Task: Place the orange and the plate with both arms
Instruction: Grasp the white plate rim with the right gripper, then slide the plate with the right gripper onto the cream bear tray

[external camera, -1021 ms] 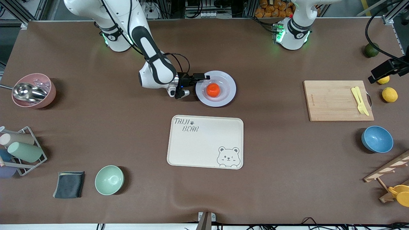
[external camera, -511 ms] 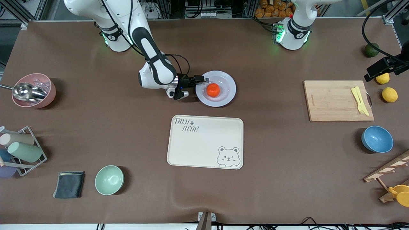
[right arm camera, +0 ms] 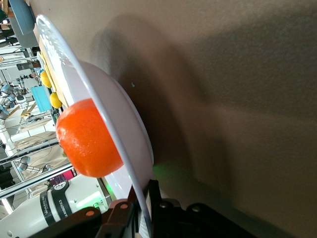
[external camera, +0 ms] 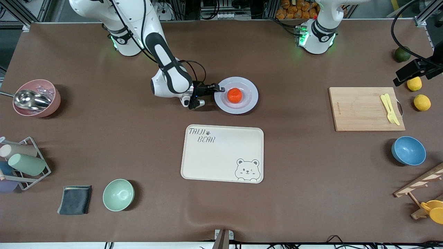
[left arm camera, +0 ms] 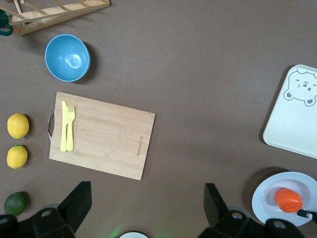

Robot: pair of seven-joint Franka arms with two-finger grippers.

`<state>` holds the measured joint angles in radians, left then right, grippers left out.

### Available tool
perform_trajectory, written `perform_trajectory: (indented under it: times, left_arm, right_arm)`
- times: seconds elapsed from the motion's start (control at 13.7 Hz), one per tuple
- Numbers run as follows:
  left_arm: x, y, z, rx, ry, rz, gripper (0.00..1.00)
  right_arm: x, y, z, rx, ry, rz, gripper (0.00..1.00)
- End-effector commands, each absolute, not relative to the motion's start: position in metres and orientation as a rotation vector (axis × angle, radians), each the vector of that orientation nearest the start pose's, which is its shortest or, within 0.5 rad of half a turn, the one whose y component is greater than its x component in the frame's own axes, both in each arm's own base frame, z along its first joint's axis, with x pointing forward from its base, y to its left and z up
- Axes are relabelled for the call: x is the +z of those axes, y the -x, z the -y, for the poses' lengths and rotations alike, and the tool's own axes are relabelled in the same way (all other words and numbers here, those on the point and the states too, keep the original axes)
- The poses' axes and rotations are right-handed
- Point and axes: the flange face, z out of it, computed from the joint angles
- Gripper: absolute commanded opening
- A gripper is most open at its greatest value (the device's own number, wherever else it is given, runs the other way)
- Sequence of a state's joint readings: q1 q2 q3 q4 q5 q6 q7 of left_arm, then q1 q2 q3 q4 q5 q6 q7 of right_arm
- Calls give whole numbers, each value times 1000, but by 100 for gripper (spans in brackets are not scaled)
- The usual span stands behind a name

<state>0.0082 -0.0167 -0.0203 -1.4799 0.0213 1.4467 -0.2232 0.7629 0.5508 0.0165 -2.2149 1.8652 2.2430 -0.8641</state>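
Plate [external camera: 242, 103]: round, shallow, pale lavender-white, smooth wide rim; on the brown counter [external camera: 297, 193], farther from the front camera than the tray.
Orange [external camera: 235, 95]: small, glossy, red-orange, slightly flattened; sits in the plate's well.
Right gripper [external camera: 218, 88]: jaws clamped on the plate's rim at the edge toward the right arm's end.
Left gripper [left arm camera: 148, 208]: jaws spread wide, holding nothing, high over the counter near the lemons [external camera: 422, 102].
Tray [external camera: 222, 153]: cream, rectangular, rounded corners, bear print.
Cutting board [external camera: 366, 109]: pale wood, bearing yellow cutlery [external camera: 389, 108].

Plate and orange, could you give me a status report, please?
Right claw shut on plate rim. Orange on plate. Left claw open, waiting over table. Bear tray nearer camera.
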Motion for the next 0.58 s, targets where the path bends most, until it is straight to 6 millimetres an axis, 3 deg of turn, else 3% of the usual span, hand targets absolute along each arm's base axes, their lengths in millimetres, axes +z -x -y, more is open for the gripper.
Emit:
perform_trajectory:
  times: [0.0, 0.51]
  left_arm:
    - [674, -526, 4, 11, 3079, 329, 100]
    - [673, -531, 15, 4, 3098, 280, 100]
  right_arm:
    - [117, -349, -384, 300, 2074, -57, 0]
    - [171, -374, -402, 299, 2003, -142, 0]
